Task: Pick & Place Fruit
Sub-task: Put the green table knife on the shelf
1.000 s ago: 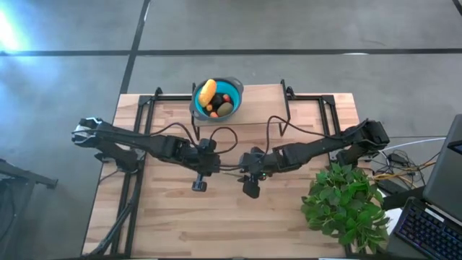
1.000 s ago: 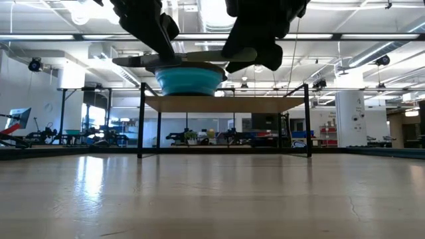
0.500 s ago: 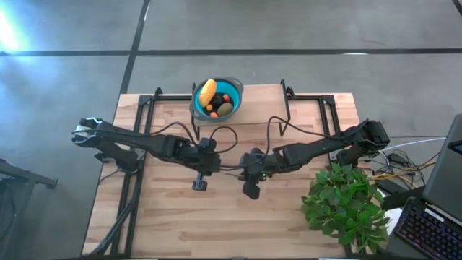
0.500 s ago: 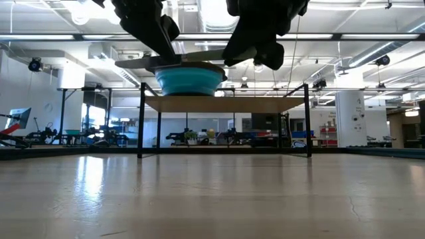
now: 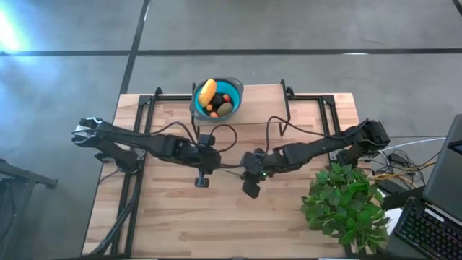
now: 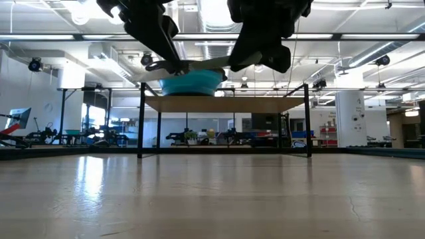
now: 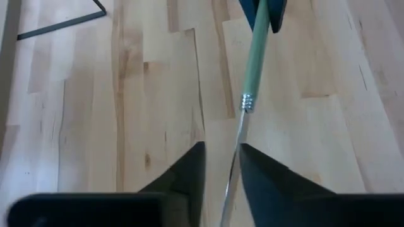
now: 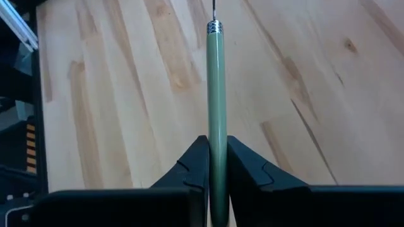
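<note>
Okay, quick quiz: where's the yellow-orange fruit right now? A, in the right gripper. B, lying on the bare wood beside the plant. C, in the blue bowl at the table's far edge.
C: the yellow-orange fruit lies inside the blue bowl in the high view.

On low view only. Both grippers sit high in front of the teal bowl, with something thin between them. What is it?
Observer: A table knife with a pale green handle. The right gripper is shut on its handle.
Operator: Left gripper?
Observer: Its fingers stand apart, and the knife's metal blade runs between them.
Operator: Where's the fruit?
Observer: The high view shows the fruit lying in the bowl, at the far edge of the table.
</note>
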### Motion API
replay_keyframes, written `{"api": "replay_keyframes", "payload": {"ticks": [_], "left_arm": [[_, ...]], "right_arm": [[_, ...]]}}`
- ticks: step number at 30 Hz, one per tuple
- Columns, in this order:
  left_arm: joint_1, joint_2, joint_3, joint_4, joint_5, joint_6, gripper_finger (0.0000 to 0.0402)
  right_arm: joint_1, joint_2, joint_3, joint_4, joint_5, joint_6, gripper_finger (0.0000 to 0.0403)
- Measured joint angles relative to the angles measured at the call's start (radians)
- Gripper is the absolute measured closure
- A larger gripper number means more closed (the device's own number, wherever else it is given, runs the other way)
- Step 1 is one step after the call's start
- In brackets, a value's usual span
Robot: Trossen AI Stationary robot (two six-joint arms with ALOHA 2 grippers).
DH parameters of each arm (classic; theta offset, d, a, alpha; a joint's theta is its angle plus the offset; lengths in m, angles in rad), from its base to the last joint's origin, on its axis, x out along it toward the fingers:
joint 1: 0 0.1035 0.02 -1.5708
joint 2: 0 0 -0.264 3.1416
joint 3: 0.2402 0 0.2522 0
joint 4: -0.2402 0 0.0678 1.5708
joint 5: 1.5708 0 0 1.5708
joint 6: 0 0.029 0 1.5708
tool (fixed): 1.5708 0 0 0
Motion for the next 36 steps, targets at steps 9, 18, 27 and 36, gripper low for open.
{"api": "replay_keyframes", "payload": {"ticks": [9, 18, 27, 36], "left_arm": [[0.004, -0.019, 0.0, -0.011, 0.0, -0.005, 0.02], [0.014, -0.119, 0.0, -0.064, -0.122, -0.01, 0.0193], [0.04, -0.246, 0.0, -0.073, -0.148, -0.022, 0.0195], [0.057, -0.338, -0.005, -0.075, -0.212, -0.026, 0.0195]], "right_arm": [[0.0, -0.013, 0.0, -0.111, -0.004, 0.015, 0.0375], [0.0, -0.093, 0.0, -0.248, -0.015, -0.016, 0.0375], [0.0, -0.188, -0.004, -0.342, -0.015, -0.098, 0.0375], [-0.001, -0.322, -0.14, -0.327, 0.01, -0.12, 0.0374]]}}
